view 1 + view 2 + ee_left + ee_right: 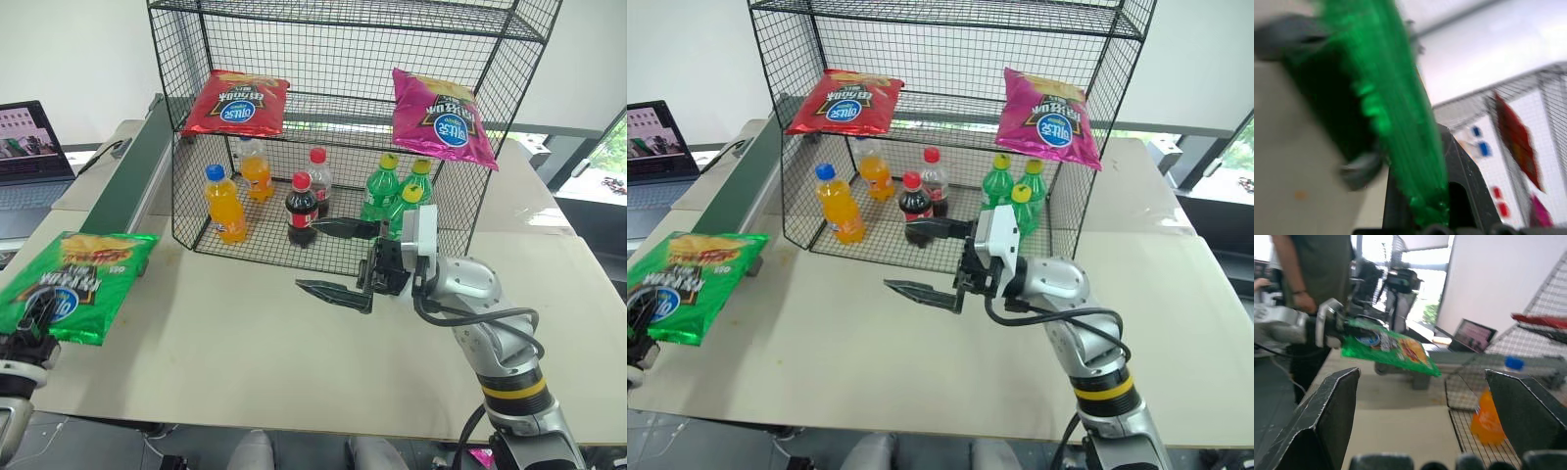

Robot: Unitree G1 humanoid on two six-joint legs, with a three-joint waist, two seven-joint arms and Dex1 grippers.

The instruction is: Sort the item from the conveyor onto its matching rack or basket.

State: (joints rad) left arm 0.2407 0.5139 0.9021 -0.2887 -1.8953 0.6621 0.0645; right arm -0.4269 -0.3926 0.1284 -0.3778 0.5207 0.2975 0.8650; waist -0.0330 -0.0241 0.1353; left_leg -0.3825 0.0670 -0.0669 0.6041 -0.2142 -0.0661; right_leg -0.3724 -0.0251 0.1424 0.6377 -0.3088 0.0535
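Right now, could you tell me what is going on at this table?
The left gripper is shut on the green chip bag, holding it above the table's left edge beside the conveyor. The right gripper hangs open in front of the black wire rack, whose slanted shelf carries a red bag and a magenta bag. The green bag is not yet racked.

The shiny green chip bag (pixel 73 284) hangs tilted off the table's left edge, beside the conveyor (pixel 132 176).

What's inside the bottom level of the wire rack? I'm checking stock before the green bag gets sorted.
Inside the rack stand two orange soda bottles, two cola bottles and three green bottles. The right gripper covers part of the green ones.
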